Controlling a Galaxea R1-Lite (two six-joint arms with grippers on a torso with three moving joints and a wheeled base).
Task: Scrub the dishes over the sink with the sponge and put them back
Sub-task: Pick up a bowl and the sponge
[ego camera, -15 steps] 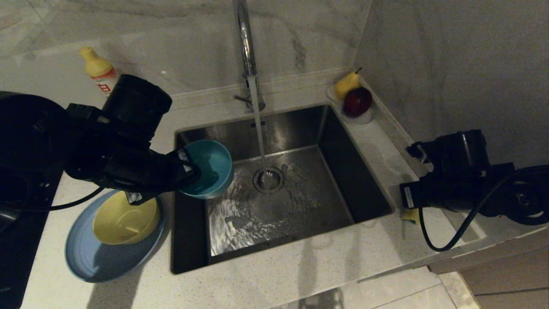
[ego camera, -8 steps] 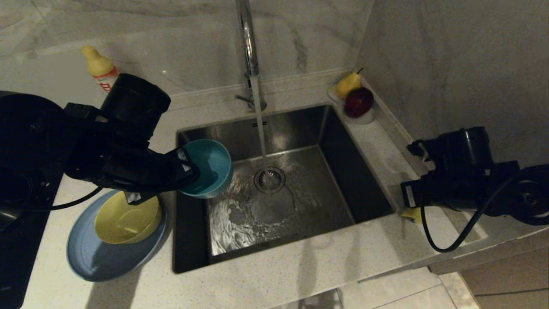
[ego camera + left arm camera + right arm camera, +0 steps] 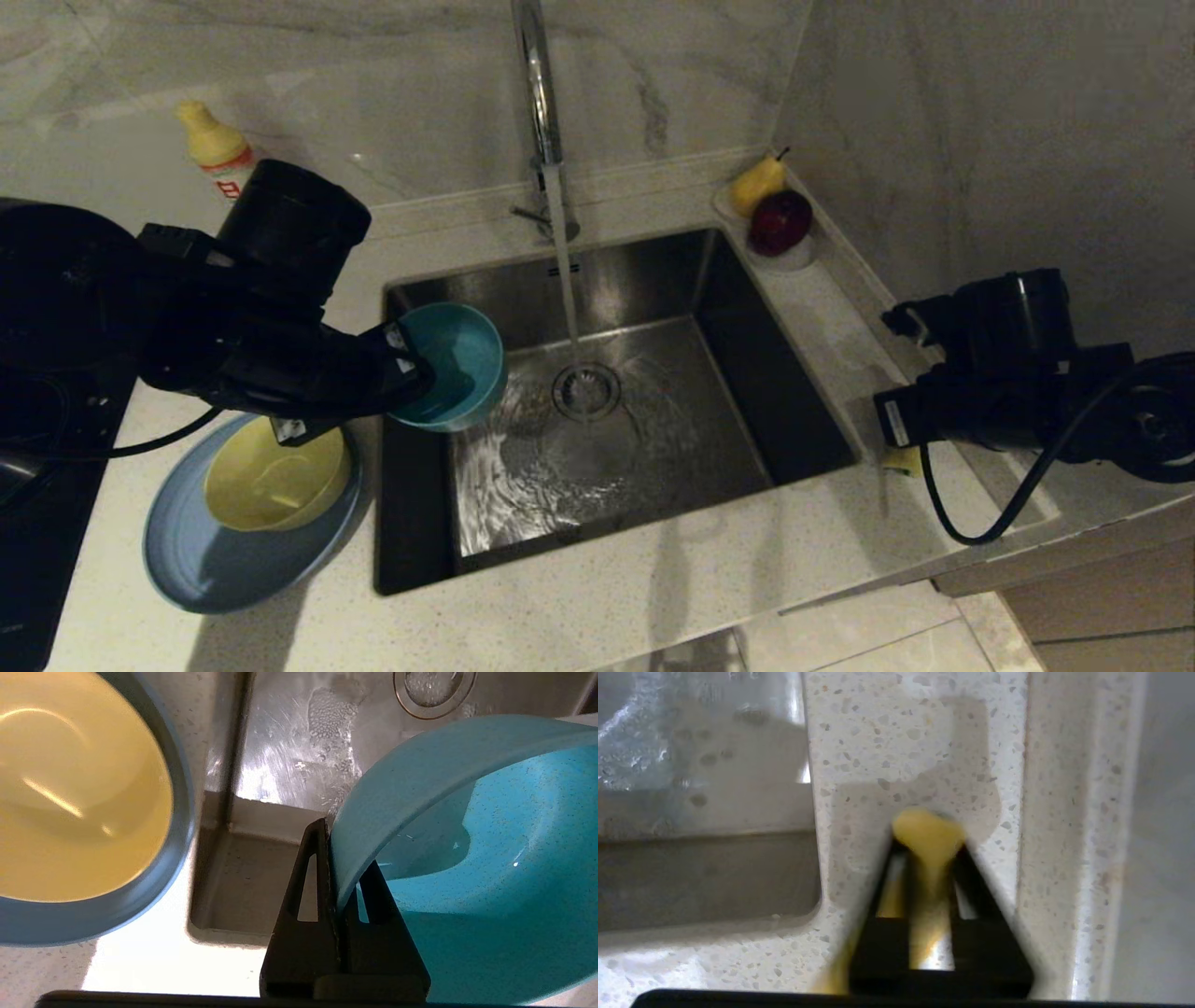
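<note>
The left gripper (image 3: 343, 868) pinches the rim of the teal bowl (image 3: 455, 364), holding it tilted over the left edge of the sink (image 3: 747, 392) while water runs from the faucet (image 3: 541, 112) (the stream falls beside the bowl, not into it). The yellow bowl (image 3: 275, 476) sits in the blue plate (image 3: 201, 569) on the counter (image 3: 653, 597). The right gripper (image 3: 930, 858), over the counter right of the sink, has the yellow sponge (image 3: 929, 833) between its fingers, seemingly still gripped, though blur hides it.
</note>
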